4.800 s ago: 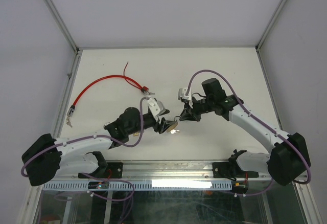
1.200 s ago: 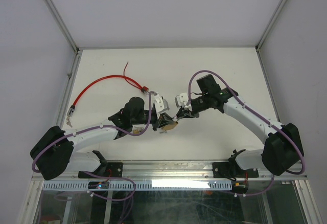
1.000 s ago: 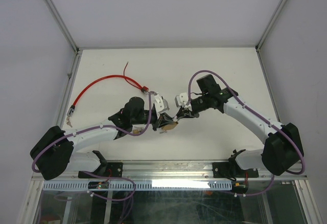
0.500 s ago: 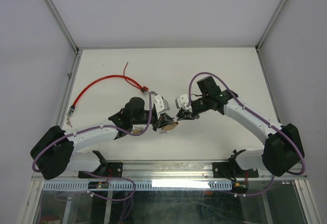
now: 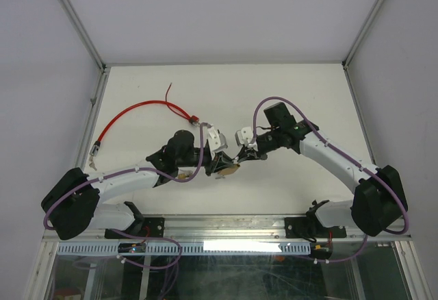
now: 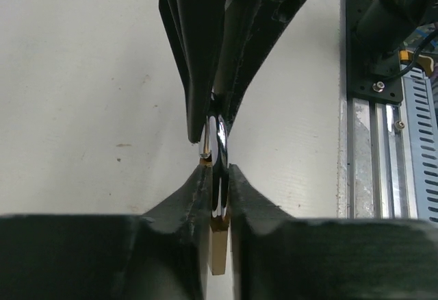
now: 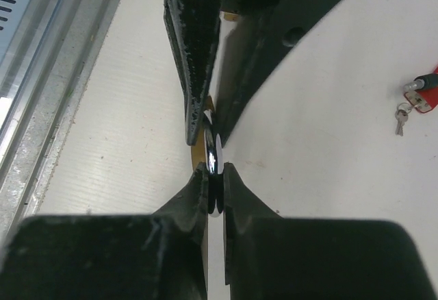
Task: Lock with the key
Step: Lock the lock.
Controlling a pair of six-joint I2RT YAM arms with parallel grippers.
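Note:
At the table's middle my two grippers meet tip to tip. My left gripper (image 5: 220, 164) (image 6: 217, 170) is shut on the brass padlock (image 5: 230, 170) (image 6: 217, 253), held edge-on between its pads. Coming from the opposite side, my right gripper (image 5: 241, 155) (image 7: 215, 168) is shut on the chrome shackle of the padlock (image 7: 215, 155), also seen edge-on. The shackle is joined to the padlock's brass body. In each wrist view the other arm's black fingers come down from the top and touch the same spot.
A red cable (image 5: 134, 113) curves across the back left of the table, its red end piece (image 7: 421, 99) with small spare keys (image 7: 400, 119) lying left of and beyond the grippers. A metal rail (image 6: 373, 108) runs along the table's near edge.
My right gripper's fingers have closed tight on the padlock's shackle over the last second. Both arms have hardly moved; several seconds earlier the grippers stood a little further apart.

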